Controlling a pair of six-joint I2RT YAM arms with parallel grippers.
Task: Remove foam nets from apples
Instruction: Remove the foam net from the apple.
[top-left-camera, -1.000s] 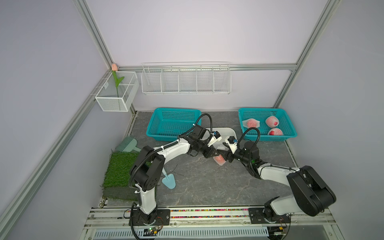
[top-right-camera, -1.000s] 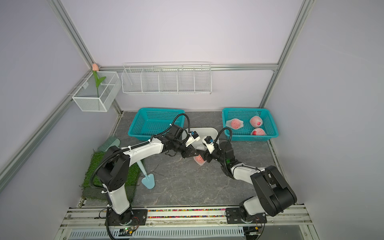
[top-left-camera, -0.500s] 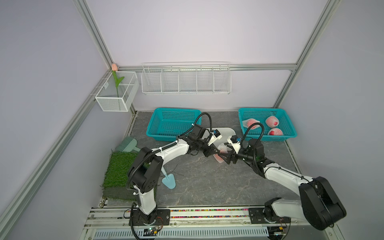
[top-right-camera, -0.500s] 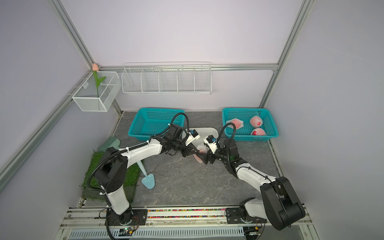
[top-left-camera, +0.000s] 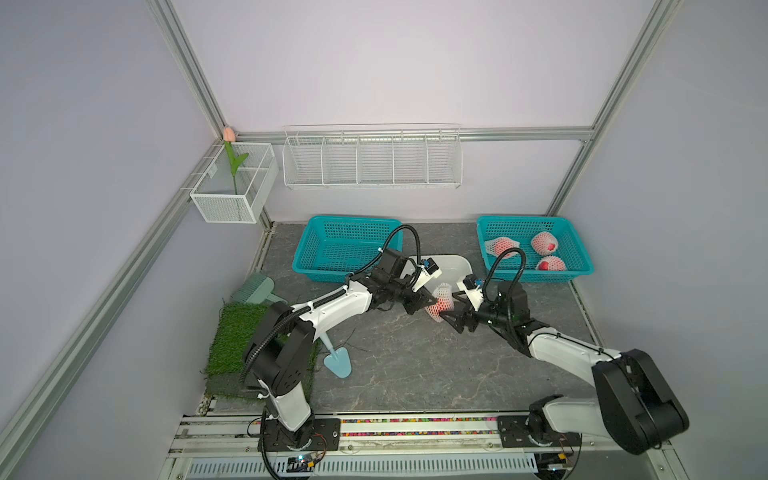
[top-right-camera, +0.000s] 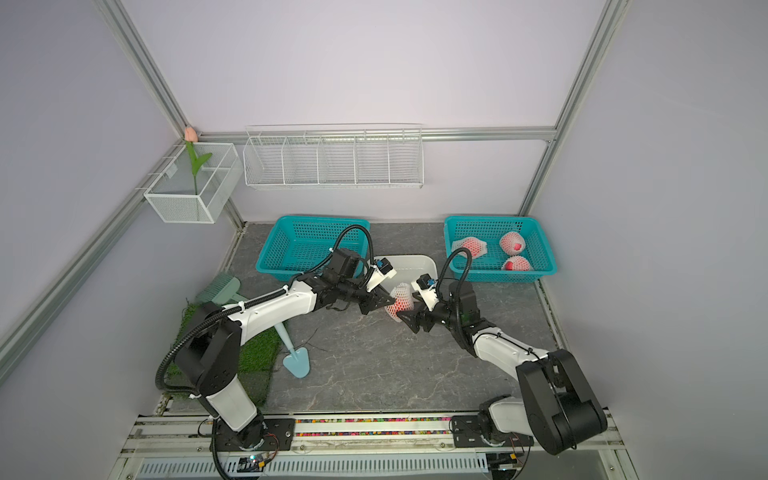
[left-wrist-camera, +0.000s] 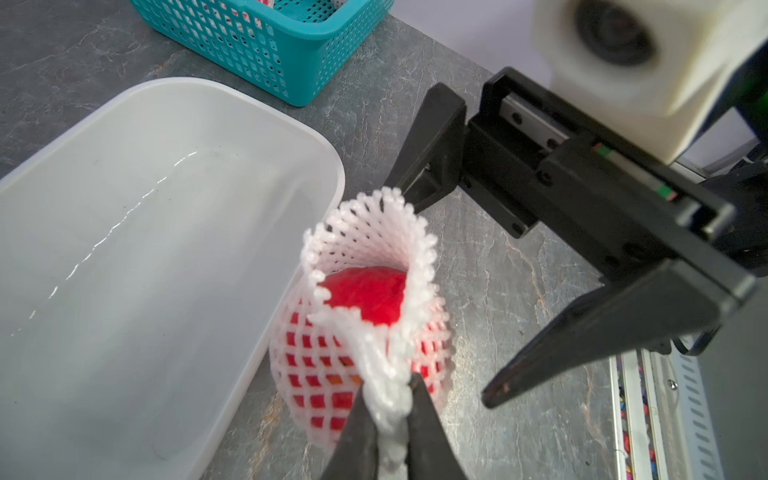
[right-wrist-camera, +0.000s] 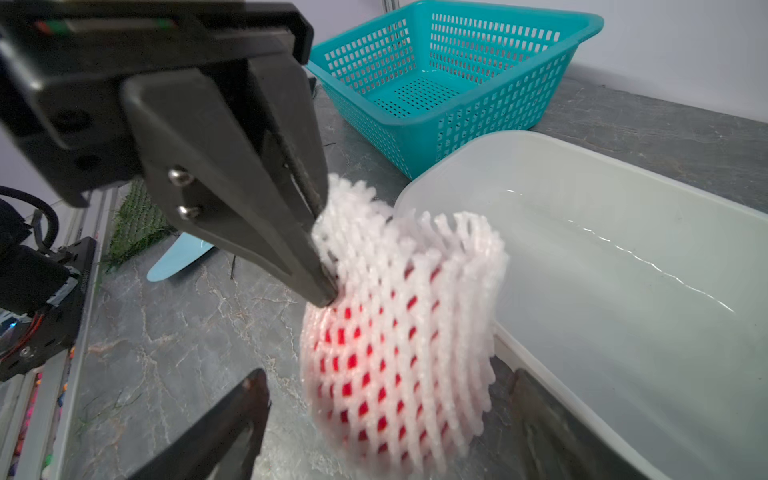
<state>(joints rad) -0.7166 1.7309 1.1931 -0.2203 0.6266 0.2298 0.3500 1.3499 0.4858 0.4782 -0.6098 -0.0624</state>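
A red apple (left-wrist-camera: 365, 295) sits inside a white foam net (top-left-camera: 442, 300) (top-right-camera: 400, 300) low over the grey table, beside the white tub (left-wrist-camera: 124, 249). My left gripper (left-wrist-camera: 390, 399) (top-left-camera: 426, 303) is shut on the bunched rim of this foam net (right-wrist-camera: 399, 332). My right gripper (right-wrist-camera: 386, 380) (top-left-camera: 449, 306) is open, with one finger on each side of the netted apple and neither touching it. Three more apples in foam nets (top-left-camera: 505, 246) (top-left-camera: 543, 242) (top-left-camera: 549, 264) lie in the right teal basket (top-left-camera: 582, 257).
An empty teal basket (top-left-camera: 307, 245) stands at the back left behind the white tub (top-left-camera: 453, 266). At the left lie a green turf mat (top-left-camera: 245, 332), a blue scoop (top-left-camera: 337, 361) and a green brush (top-left-camera: 253, 289). White wire racks hang on the back wall.
My right gripper's jaws have spread wider around the netted apple, and that arm has shifted. My left gripper has kept its hold on the net's rim.
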